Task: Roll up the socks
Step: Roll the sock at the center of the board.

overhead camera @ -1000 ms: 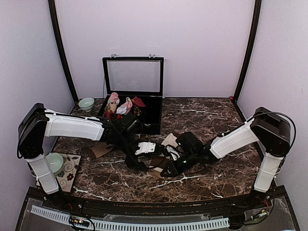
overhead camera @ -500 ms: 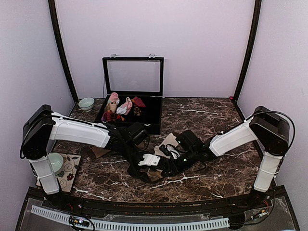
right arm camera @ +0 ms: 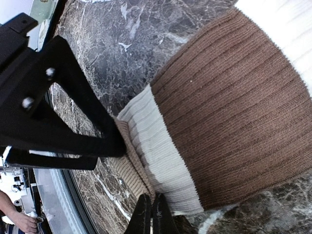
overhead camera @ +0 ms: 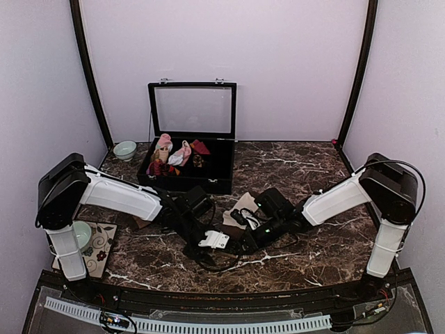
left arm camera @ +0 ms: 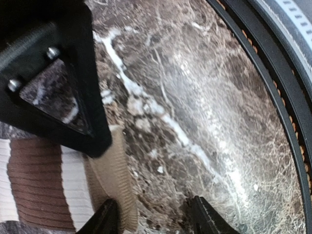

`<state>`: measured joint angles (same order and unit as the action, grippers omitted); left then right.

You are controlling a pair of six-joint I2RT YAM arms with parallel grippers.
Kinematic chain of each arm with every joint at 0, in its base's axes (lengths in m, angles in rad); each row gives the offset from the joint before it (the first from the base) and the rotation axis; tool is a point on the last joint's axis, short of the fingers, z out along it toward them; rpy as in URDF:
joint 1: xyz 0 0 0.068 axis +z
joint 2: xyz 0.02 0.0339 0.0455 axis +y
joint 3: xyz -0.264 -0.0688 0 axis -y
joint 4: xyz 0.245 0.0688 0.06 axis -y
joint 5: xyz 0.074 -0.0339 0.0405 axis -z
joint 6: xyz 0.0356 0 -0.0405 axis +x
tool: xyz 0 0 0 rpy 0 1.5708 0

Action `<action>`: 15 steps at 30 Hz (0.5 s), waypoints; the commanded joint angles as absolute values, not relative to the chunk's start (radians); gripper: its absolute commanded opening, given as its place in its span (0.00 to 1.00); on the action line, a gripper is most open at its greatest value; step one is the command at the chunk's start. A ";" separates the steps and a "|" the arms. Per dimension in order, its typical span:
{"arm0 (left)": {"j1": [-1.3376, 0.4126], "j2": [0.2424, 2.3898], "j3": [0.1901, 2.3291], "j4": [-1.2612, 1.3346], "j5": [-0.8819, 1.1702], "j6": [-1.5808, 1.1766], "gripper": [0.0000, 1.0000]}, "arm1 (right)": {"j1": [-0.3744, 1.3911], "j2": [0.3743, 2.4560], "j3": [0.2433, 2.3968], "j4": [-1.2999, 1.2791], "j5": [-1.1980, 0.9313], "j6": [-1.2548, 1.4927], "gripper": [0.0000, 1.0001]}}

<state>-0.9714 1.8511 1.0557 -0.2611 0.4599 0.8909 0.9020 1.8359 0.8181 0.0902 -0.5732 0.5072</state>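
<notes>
The soft ribbed sock (right arm camera: pixel 229 112) is cream with a wide dark brown band. The other ribbed sock (left arm camera: pixel 114 180) is plain tan-brown. The shiny stone table (left arm camera: pixel 195 97) is dark brown with wiggly white lines. The open box (overhead camera: pixel 208 182) is black. The sock bundles (overhead camera: pixel 182 153) are pink and white. The little bowl (overhead camera: pixel 125 149) is pale green. The left robot arm (overhead camera: pixel 118 198) and right robot arm (overhead camera: pixel 334 198) are white and black.

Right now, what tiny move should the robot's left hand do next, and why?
Probably close the left gripper on the tan edge of the socks. Its jaws stand open with that edge just inside one fingertip, while the right gripper looks pinched on the cuff end.
</notes>
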 commanded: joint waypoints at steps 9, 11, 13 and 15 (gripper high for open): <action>-0.971 1.784 1.052 -0.226 0.371 0.895 0.65 | 0.888 1.918 0.778 -0.063 -0.491 0.493 0.00; -0.971 1.783 1.069 -0.240 0.372 0.894 0.67 | 0.888 1.917 0.781 -0.074 -0.492 0.488 0.00; -0.971 1.780 1.094 -0.275 0.399 0.886 0.67 | 0.888 1.916 0.780 -0.083 -0.492 0.485 0.00; -0.973 1.778 1.118 -0.310 0.436 0.869 0.68 | 0.885 1.916 0.779 -0.085 -0.492 0.485 0.00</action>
